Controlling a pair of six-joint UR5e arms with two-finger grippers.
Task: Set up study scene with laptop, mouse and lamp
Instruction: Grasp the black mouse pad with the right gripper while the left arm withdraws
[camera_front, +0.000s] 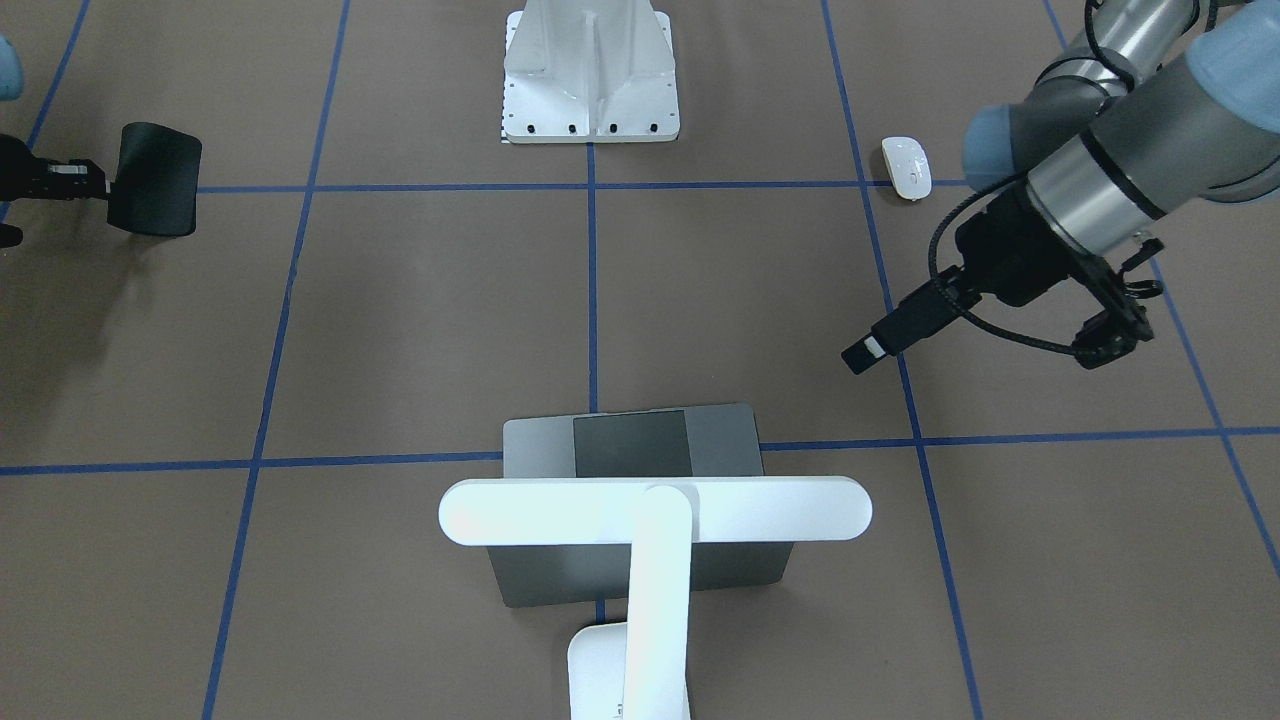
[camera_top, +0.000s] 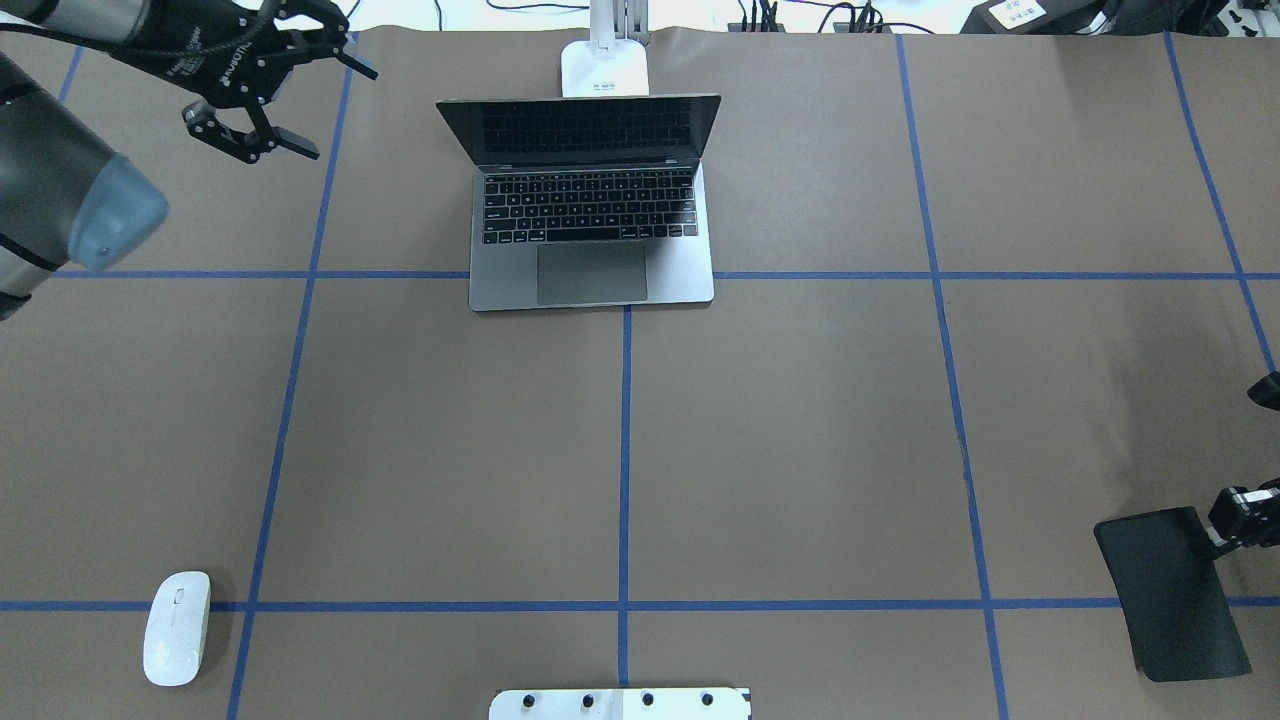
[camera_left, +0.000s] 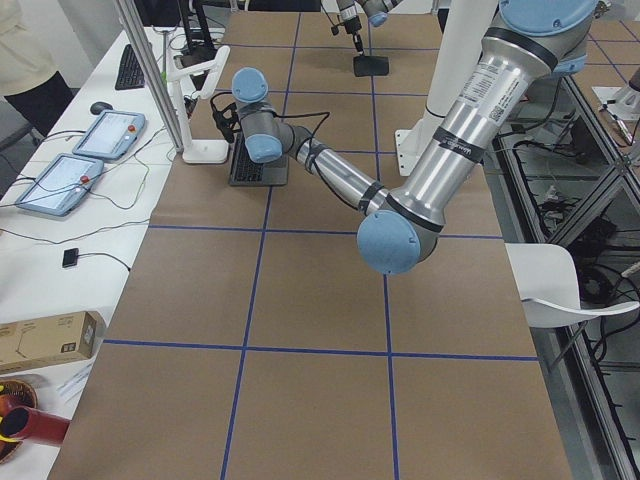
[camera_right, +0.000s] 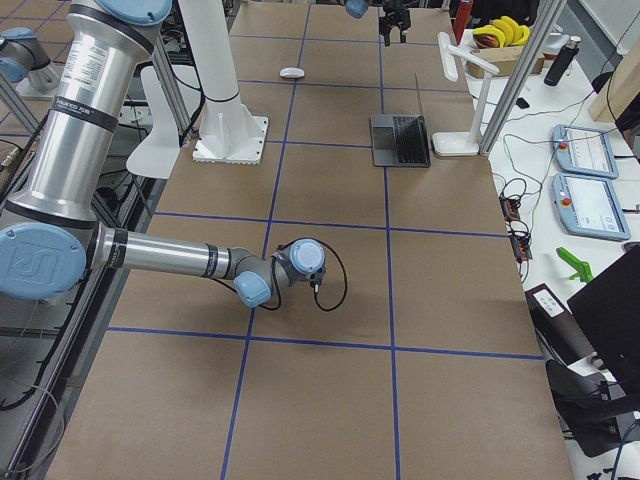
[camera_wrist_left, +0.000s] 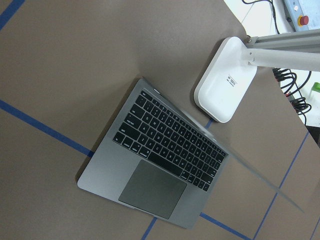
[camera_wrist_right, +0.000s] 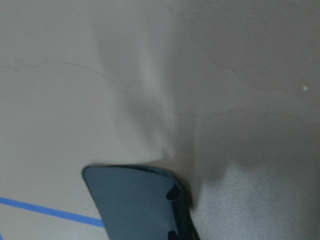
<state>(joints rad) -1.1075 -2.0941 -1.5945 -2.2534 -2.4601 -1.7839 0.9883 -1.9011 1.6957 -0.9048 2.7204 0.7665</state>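
Overhead exterior is showing the thin space-grey metal laptop (camera_top: 592, 230) sitting open, its screen raised and its keyboard facing the robot. The white T-shaped desk lamp (camera_front: 655, 510) is standing just behind the laptop's lid, with its long light bar stretching above the keyboard. The left gripper (camera_top: 332, 112) is hovering to the left of the laptop's screen, apart from it, with its jaws spread and nothing between them. The small glossy white oval mouse (camera_top: 177, 627) is lying well apart from the laptop, nearer the robot and off to the left, far from that gripper. The right gripper (camera_top: 1225, 515) is pinching one edge of a flexible black rectangular mat (camera_top: 1170, 590). The mat is curving and sits well to the laptop's right and nearer the robot.
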